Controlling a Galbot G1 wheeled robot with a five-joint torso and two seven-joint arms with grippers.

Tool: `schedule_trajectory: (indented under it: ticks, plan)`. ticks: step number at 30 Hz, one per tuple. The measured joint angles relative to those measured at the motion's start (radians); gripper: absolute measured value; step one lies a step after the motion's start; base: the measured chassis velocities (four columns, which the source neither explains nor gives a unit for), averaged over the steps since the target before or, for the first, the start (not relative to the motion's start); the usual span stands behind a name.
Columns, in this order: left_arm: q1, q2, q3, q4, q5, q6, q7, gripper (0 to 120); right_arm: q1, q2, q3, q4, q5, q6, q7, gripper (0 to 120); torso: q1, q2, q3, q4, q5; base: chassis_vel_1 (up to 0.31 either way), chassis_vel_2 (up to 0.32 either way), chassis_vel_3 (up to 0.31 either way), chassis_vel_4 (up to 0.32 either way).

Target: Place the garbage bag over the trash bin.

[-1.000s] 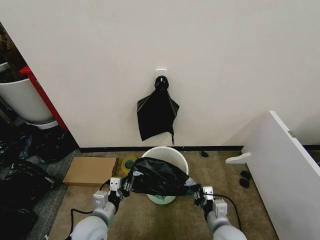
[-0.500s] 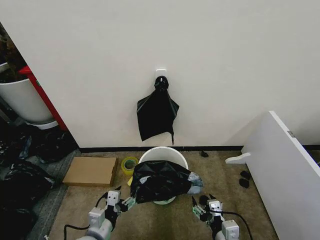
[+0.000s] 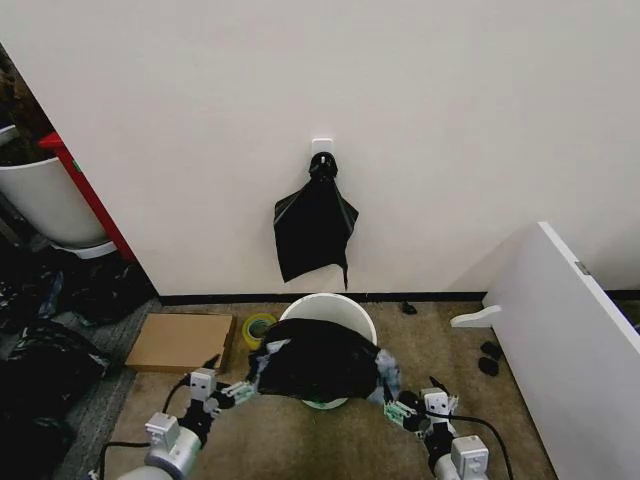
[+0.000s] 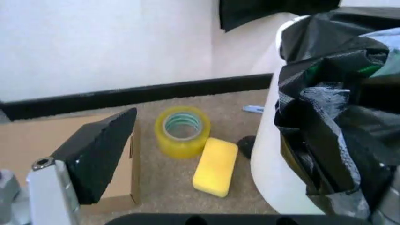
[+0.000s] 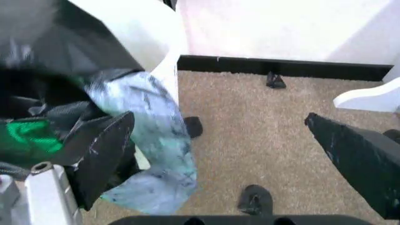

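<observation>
The trash bin (image 3: 345, 306) is a round white bucket standing on the carpet below the wall hook. The garbage bag (image 3: 318, 368), black and crinkly, lies draped over the bin's near half, and its far rim stays bare. My left gripper (image 3: 236, 392) is open just left of the bag's edge. In the left wrist view the bag (image 4: 331, 117) hangs against the bin's wall (image 4: 275, 164). My right gripper (image 3: 406, 411) is open at the bag's right edge. There a pale stretched fold of the bag (image 5: 153, 140) hangs by one finger (image 5: 103, 157).
A yellow tape roll (image 4: 181, 131) and a yellow sponge (image 4: 216, 166) lie on the floor left of the bin, next to a flat cardboard box (image 3: 181, 342). A black bag hangs from the wall hook. A white panel (image 3: 570, 340) stands on the right. Dark bags (image 3: 40, 365) are heaped on the left.
Both grippers have let go of the bag and drawn back and up towards me. The bag has settled over the bin's near side.
</observation>
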Motion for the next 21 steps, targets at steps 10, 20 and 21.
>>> schedule_trajectory:
  ticks: [10, 20, 21]
  plan:
    - [-0.016, 0.031, 0.02, 0.085, 0.162, -0.256, 0.258, 100, 0.032, 0.002, -0.008, 0.009, 0.001, -0.011, 0.007, 100, 0.0, 0.0, 0.0, 0.0001, 0.0001, 0.0, 0.0, 0.0, 0.0]
    - [-0.044, 0.052, -0.003, 0.187, 0.143, -0.456, 0.555, 100, 0.046, -0.004, 0.017, 0.013, 0.031, -0.012, 0.006, 100, 0.0, 0.0, 0.0, -0.0001, 0.0001, 0.0, 0.0, 0.0, 0.0]
    - [-0.043, 0.051, -0.01, 0.188, 0.134, -0.464, 0.561, 100, 0.05, -0.007, 0.025, 0.015, 0.043, -0.011, -0.002, 100, 0.0, 0.0, 0.0, -0.0001, 0.0001, 0.0, 0.0, 0.0, 0.0]
